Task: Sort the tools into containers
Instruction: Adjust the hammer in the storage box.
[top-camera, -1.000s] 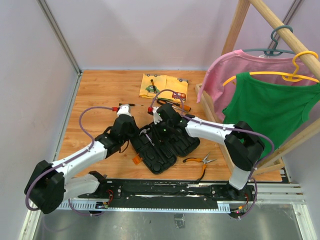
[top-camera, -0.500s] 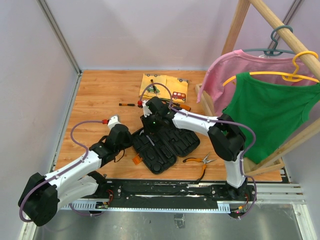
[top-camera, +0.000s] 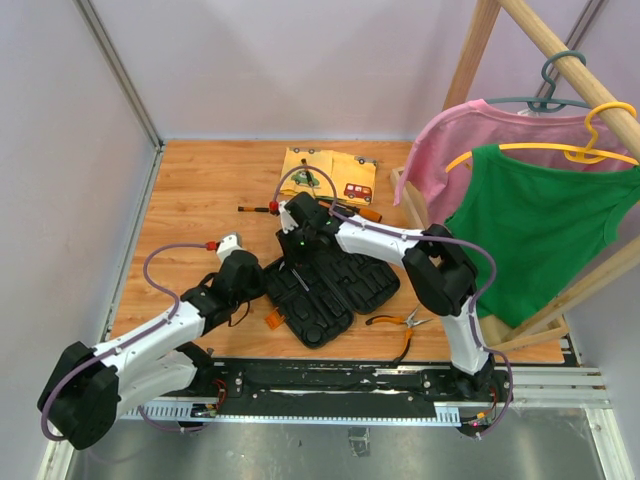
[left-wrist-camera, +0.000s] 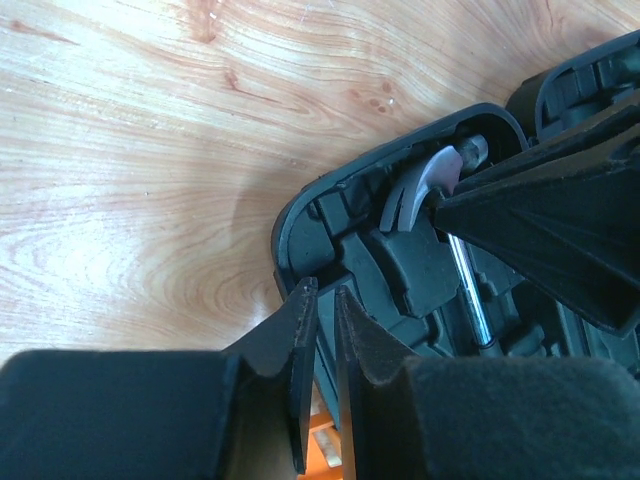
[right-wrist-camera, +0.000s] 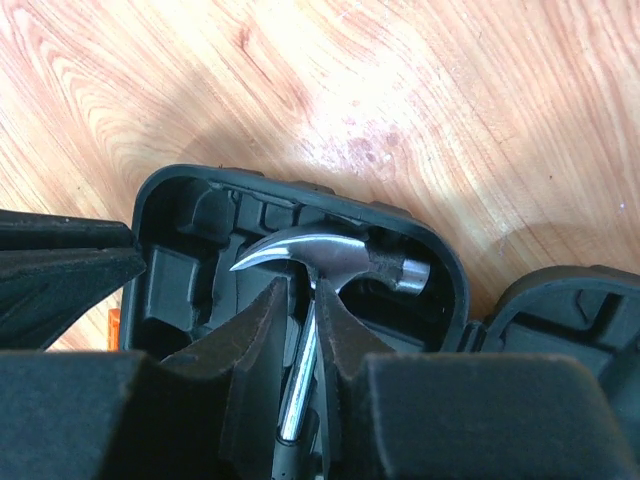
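Grip: right gripper (right-wrist-camera: 303, 292) clenched around hammer (right-wrist-camera: 335, 255) shaft, just under its head.
Hammer: head lies in moulded slot at tool case (right-wrist-camera: 165, 195) far-left corner.
Support: left gripper (left-wrist-camera: 320, 295) nearly closed on nothing, tips by case's left rim.
Method: likely press shaft flat into its slot, then let go and lift straight up.

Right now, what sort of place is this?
Likely a robot lab test cell: pale partition walls around a wooden tabletop, black metal mounting rail, wooden clothes rack of shirts as props.
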